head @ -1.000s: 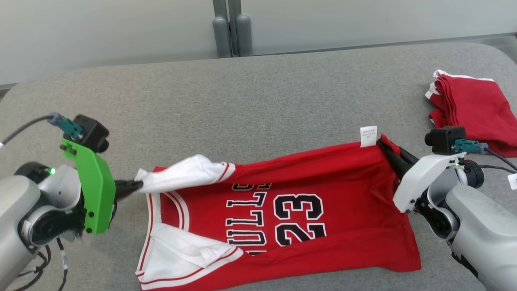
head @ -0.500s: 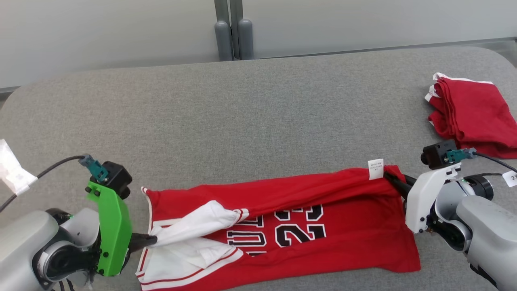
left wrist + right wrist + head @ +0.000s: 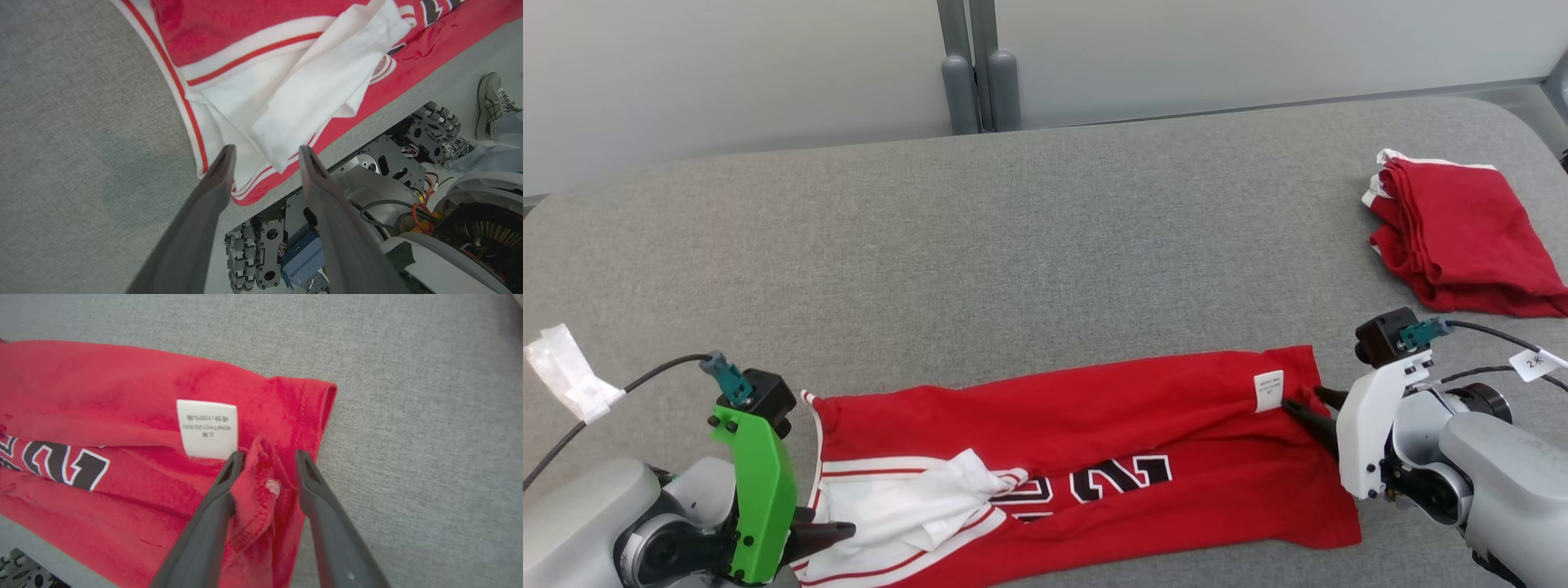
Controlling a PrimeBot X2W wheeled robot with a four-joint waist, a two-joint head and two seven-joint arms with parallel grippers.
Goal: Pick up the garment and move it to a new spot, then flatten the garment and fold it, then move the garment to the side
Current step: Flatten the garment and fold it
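Work surface: a grey fabric-covered table [image 3: 1045,229] in front of a pale wall.

The garment [image 3: 1143,408] is a red jersey with white trim and black numerals. It lies lengthwise along the table's near edge. Its far half is folded toward the robot, so only part of the number shows.

Left gripper [image 3: 265,151]: its 2 fingers stand apart and clamp nothing. The tips sit over the edge of the white shoulder panel [image 3: 322,94], which lies bunched and turned over at the collar end.

Right gripper [image 3: 268,455]: fingers are also apart. A raised ridge of red hem stands between them, just beside the care label [image 3: 207,428], and it does not look pinched.

Risks noted:
1. The bunched white panel is not flat. A second fold laid over it would likely lock in a lump and skew the edges.
2. The hem ridge sits between the right fingers. If it snags on a finger as the gripper backs out, it could drag the corner and reopen the fold.
3. The near hem lies at the table edge, above the robot's base [image 3: 437,122]. Any pull toward the robot could slide the cloth off.
4. A folded red pile [image 3: 1462,237] lies well apart at the far right. A sideways move that way could run into it.
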